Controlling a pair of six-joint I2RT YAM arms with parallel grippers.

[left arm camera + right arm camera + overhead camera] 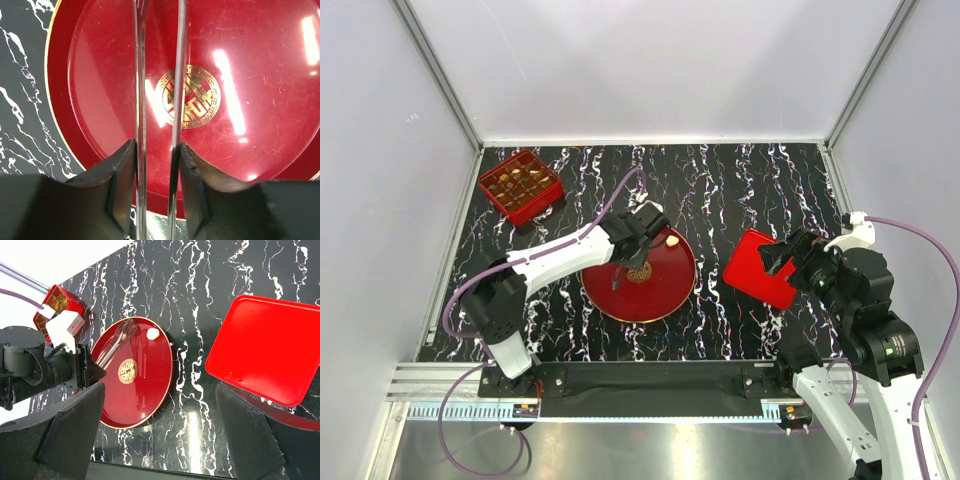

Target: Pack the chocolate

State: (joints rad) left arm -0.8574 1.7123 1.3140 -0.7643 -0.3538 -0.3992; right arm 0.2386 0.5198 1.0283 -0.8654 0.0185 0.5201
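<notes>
Chocolate pieces [518, 186], brown and tan, sit in the little squares of the red box [538, 204]. The box is at the far left of the counter [720, 180], well apart from the red plate [655, 290]. One cream-white piece [672, 241] lies all alone on the far right edge of the plate.

Your left fingers [117, 175] are over the plate, and they pinch a pair of clear tongs [139, 90]. The two thin arms of the tongs run side by side with a small gap between them. Through that gap you can see part of the gold picture [197, 97] in the middle of the plate. From the right wrist view, the tips of the tongs are just beside the cream-white piece. I cannot tell if they touch it.

Your right fingers [75, 430] are spread wide and hold nothing. They hang over the right end of the red lid [755, 265]. The lid lies on the counter to the right of the plate, close to it but not touching.
</notes>
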